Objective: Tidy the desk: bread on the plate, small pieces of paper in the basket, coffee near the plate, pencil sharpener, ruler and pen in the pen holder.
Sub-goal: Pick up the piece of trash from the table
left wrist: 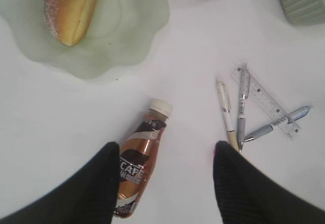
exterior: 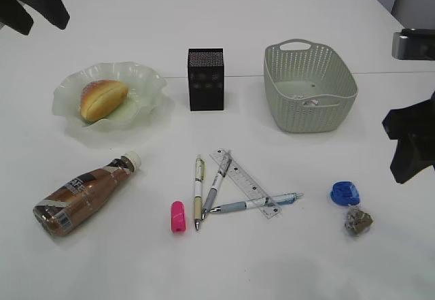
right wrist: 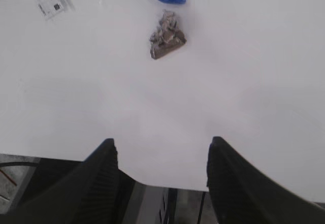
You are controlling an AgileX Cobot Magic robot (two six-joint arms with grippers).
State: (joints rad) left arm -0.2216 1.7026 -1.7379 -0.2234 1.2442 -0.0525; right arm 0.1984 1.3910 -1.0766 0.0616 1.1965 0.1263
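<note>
The bread (exterior: 103, 98) is lying inside the plate (exterior: 146, 82) at the rear left of the tabletop (exterior: 102, 259), its pale dusted side facing away from the pen holder. The coffee (exterior: 85, 192) is lying on its side in front of the plate, well apart from it, white cap pointing toward the rear right. The pen holder (exterior: 205, 79) is standing upright between the plate and the basket (exterior: 309, 87), which is sitting at the rear right with something small and pale showing on its floor. At front centre the ruler (exterior: 243, 182) is lying diagonally with two pens (exterior: 198, 191) crossing or touching it and a third just to their left, and a pink item (exterior: 177, 216) is resting just left of them. A blue item (exterior: 346, 192) is sitting at front right, with a crumpled brownish scrap (exterior: 357, 221) just in front of it. The left hand (left wrist: 166, 150) is hovering over the coffee with its jaws standing apart and gripping nothing. The right hand (right wrist: 161, 150) is hanging above the front edge of the tabletop, jaws likewise parted and empty.
</note>
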